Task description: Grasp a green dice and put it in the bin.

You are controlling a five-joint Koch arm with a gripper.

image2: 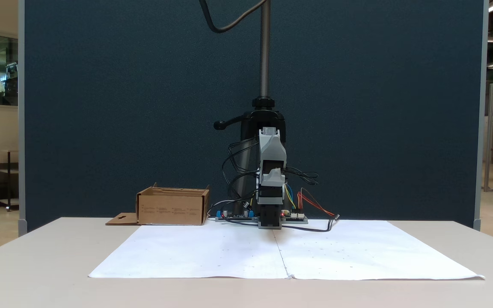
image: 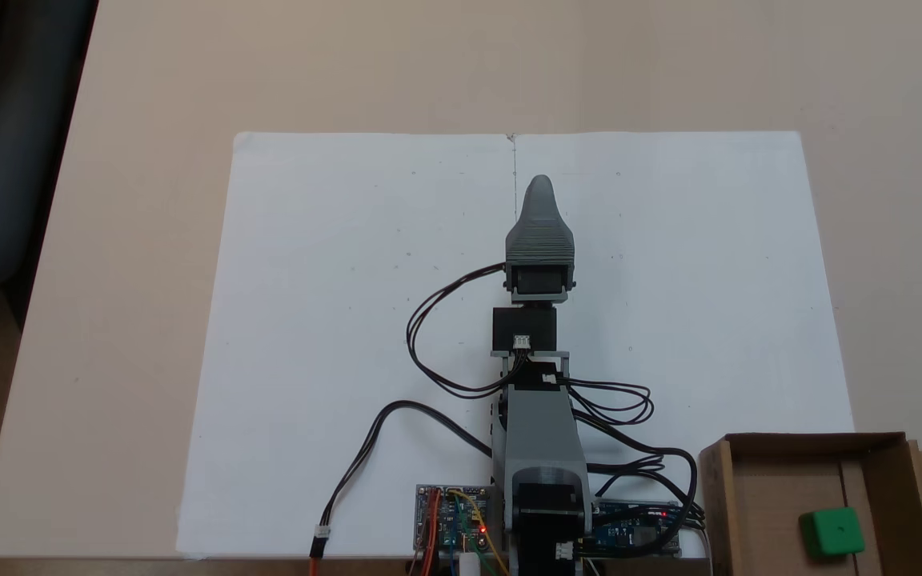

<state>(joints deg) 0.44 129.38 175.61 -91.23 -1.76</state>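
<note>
The green dice (image: 831, 532) lies on the floor of the bin (image: 809, 442), a brown cardboard box at the lower right corner of a fixed view, beside the arm's base. In the other fixed view the bin (image2: 173, 209) stands at the left, its flap flat on the table, and its walls hide the dice. My gripper (image: 541, 192) stretches out low over the middle of the white paper, far from the bin, and points at the camera in a fixed view (image2: 271, 222). Both its grey jaws show, with nothing visibly held.
Two white paper sheets (image: 365, 320) cover the middle of the beige table (image: 149, 200). Circuit boards (image: 451, 516) and looping black cables (image: 437, 336) crowd the arm's base. A camera pole (image2: 265, 51) and a dark blue partition (image2: 101, 107) stand behind the table.
</note>
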